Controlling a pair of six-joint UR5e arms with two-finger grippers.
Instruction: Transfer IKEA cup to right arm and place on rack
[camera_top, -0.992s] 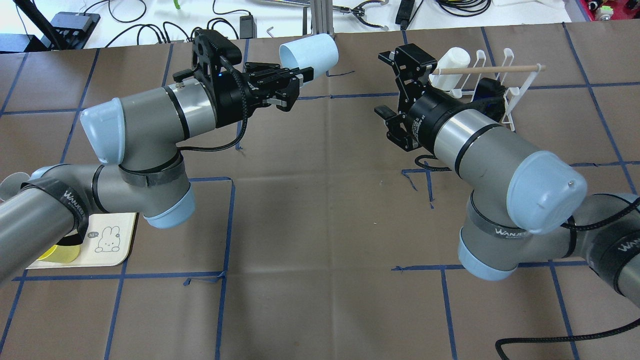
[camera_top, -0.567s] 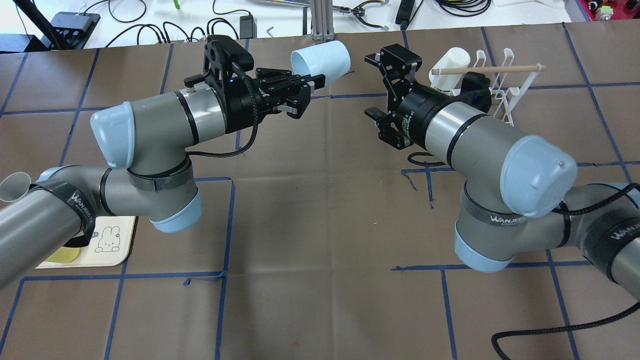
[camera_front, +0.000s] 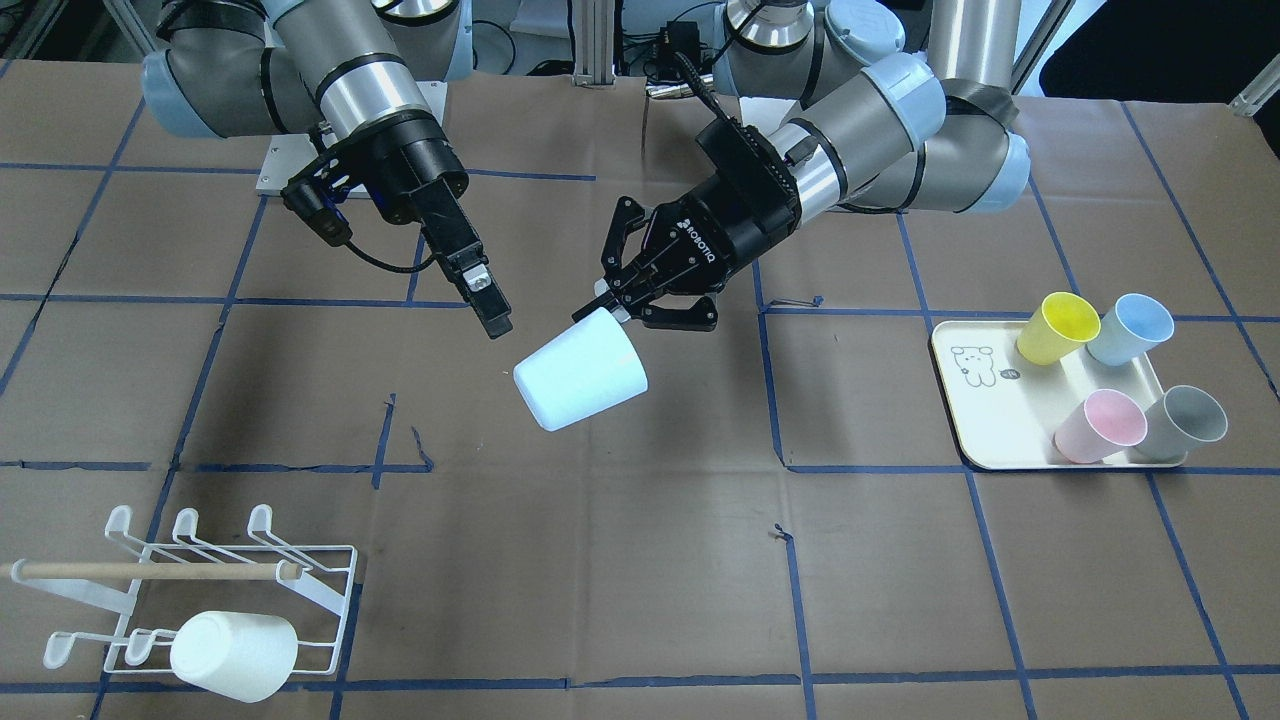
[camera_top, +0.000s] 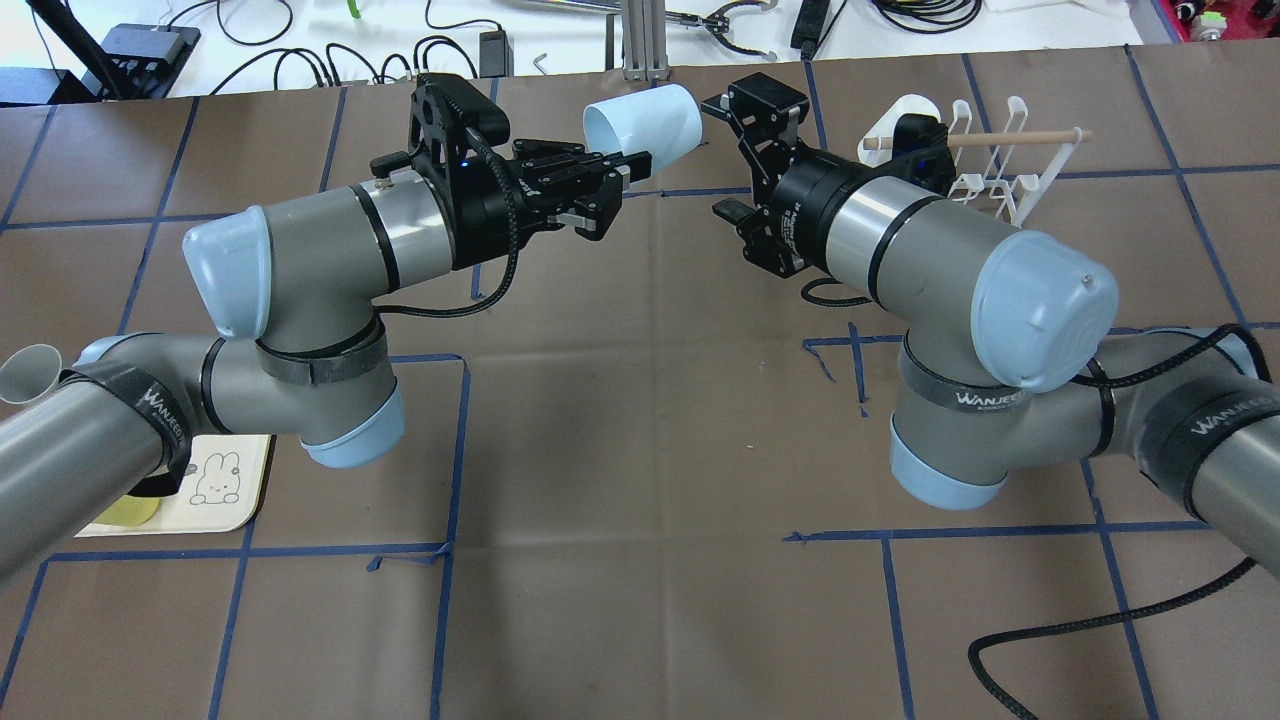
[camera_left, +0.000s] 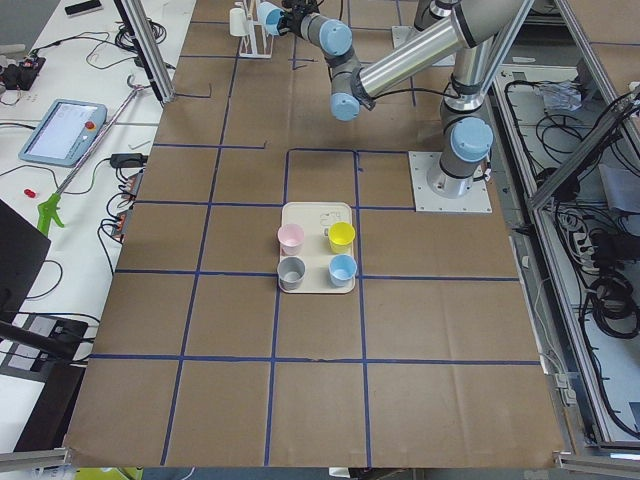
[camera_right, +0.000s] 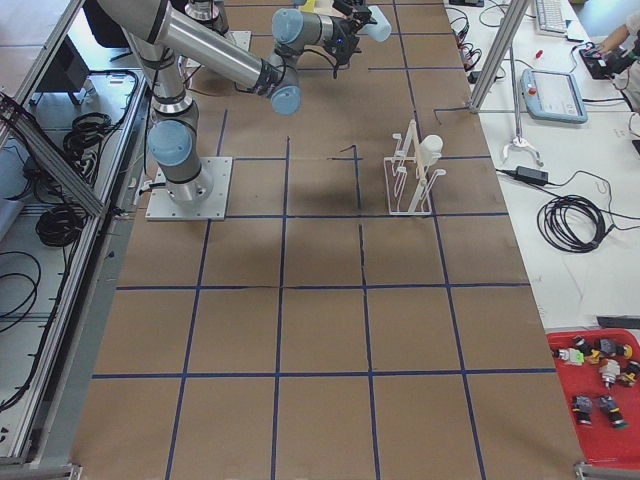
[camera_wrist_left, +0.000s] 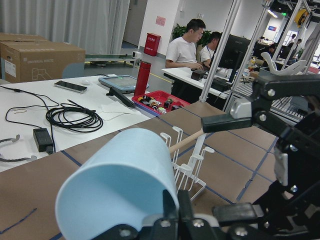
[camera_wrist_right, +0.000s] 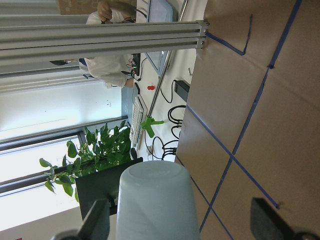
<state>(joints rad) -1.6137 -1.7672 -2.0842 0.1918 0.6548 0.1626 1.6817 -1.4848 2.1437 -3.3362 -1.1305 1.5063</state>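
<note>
My left gripper (camera_front: 612, 310) is shut on the rim of a pale blue cup (camera_front: 580, 375) and holds it tilted above the table's middle. In the overhead view the cup (camera_top: 645, 120) sticks out past the left gripper (camera_top: 628, 165) toward the right arm. My right gripper (camera_front: 492, 318) is open and empty, just beside the cup without touching it. In the right wrist view the cup's base (camera_wrist_right: 155, 200) shows between its spread fingers. The white wire rack (camera_front: 230, 570) (camera_top: 1000, 170) with its wooden dowel stands behind the right arm.
A white cup (camera_front: 235, 655) hangs on the rack. A cream tray (camera_front: 965, 425) on the robot's left holds yellow (camera_front: 1058, 325), blue (camera_front: 1130, 328), pink (camera_front: 1100, 425) and grey (camera_front: 1185, 422) cups. Cables and tools lie beyond the table's far edge.
The right arm has swung left, bringing its open gripper close to the cup. The left arm carried the cup a little right, then held still.
</note>
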